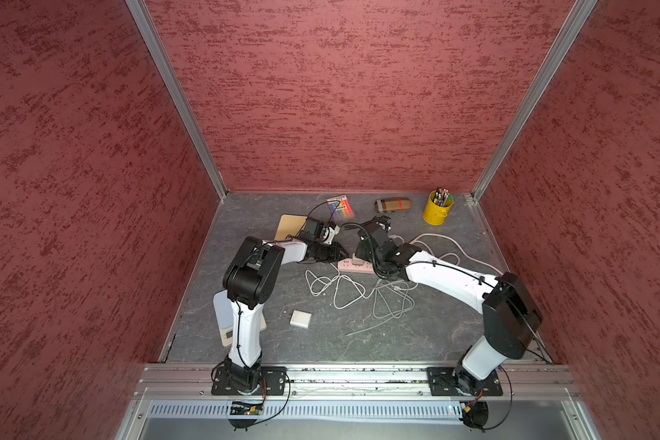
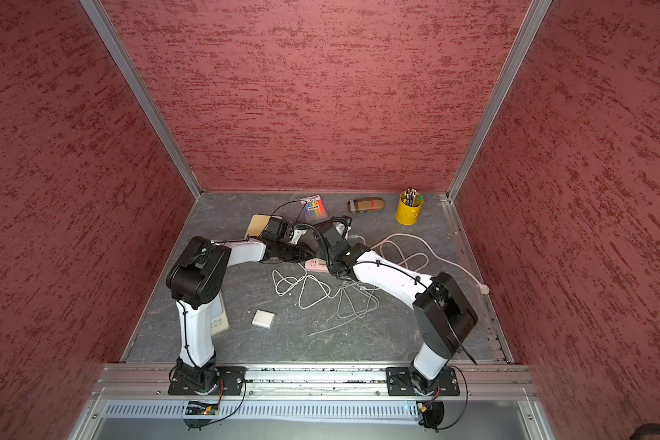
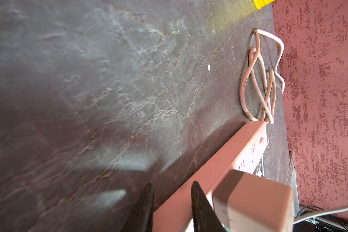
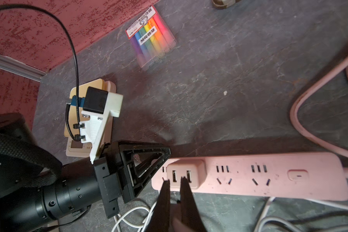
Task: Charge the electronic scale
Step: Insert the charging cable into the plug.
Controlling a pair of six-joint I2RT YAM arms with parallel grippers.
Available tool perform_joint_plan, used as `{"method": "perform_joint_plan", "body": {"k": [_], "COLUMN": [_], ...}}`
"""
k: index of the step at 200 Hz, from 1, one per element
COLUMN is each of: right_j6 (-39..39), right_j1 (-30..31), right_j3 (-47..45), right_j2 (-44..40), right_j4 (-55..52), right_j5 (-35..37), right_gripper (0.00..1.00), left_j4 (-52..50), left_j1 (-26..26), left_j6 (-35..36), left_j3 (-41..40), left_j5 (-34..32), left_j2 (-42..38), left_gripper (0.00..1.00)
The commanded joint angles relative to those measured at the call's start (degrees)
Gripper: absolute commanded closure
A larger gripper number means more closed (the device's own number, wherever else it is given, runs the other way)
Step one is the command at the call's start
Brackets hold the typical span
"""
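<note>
Directly ahead of the right gripper [image 4: 174, 180], fingers pinched almost together (holding a plug? cannot tell), sits a pale blocky two-port USB charger [image 4: 197, 170], plugged into a long pink plastic power strip [image 4: 269, 176]. The strip's long axis runs crosswise to those fingers, and the right arm is nearer the ports. Left gripper [image 3: 171, 183] straddles the strip's end, jaws part-way; firm clamp unclear. Bamboo-topped electronic scale [image 4: 74, 148] lies just beyond the left gripper's wrist. Only the right wrist view shows the port slots. Only a top view shows a pale second scale [image 1: 222, 310] by the left arm's base.
</note>
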Motion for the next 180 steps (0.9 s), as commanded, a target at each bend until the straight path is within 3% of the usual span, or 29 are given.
{"method": "perform_joint_plan", "body": {"k": [1,57,180], "right_j6": [-2.2,-6.2,-11.7], "right_j1": [2.2,2.8,2.7], "right_j3": [1.8,0.8,-0.4], "right_j2": [2.4,4.1,7.9], "right_j4": [-0.4,7.1,7.9], "right_j5": [10.4,10.1,13.3], "right_gripper": [1.00,1.00,1.00], "left_j4": [-2.1,2.5,5.3], "left_j1": [-1.3,-0.7,0.2], "left_j6": [-0.3,-1.8,-3.5], "left_j3": [-1.8,-4.2,-5.2], "left_j5": [2.6,4.4,5.3], "left_j2": [-0.7,-2.3,-0.2], "left_gripper": [0.68,0.67,0.67]}}
